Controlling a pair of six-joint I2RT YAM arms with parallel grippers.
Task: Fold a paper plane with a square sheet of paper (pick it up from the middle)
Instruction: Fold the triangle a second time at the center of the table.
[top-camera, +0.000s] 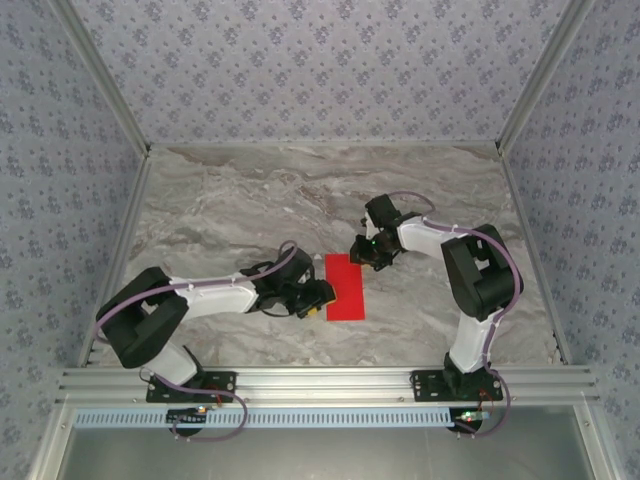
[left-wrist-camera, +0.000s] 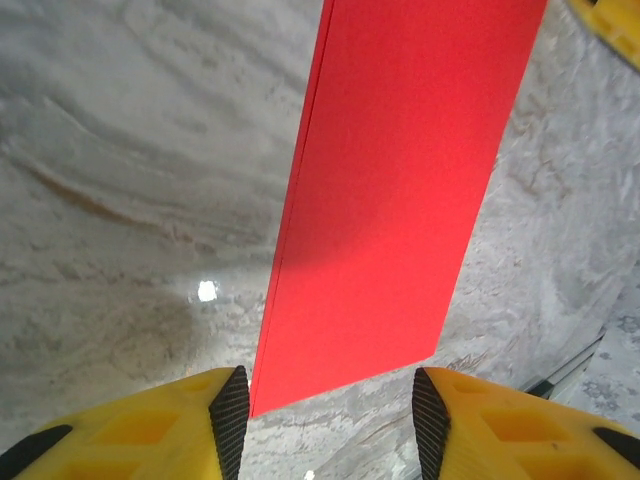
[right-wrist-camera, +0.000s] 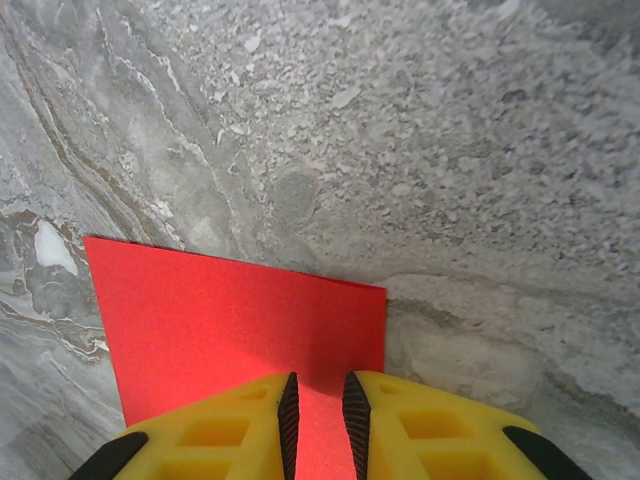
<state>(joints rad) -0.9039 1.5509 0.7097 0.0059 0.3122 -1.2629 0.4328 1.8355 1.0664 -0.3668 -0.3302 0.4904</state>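
Red paper (top-camera: 344, 286) looks light, limp, crease-prone; best pinched at an end edge. Left tool (left-wrist-camera: 330, 402) closing astride one end; right tool (right-wrist-camera: 320, 405) narrowed, grasp unclear.

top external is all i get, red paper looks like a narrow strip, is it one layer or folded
Observer: From the left wrist, the red paper has a thin dark line along one long edge, which looks like two stacked layers.
Operator: is the right gripper closed on it
Observer: From the right wrist, the right gripper has its jaws almost together, with a slim gap left and flat paper showing through it.
Operator: and the left
Observer: The left gripper is half open, with a finger by each corner of the strip's end.
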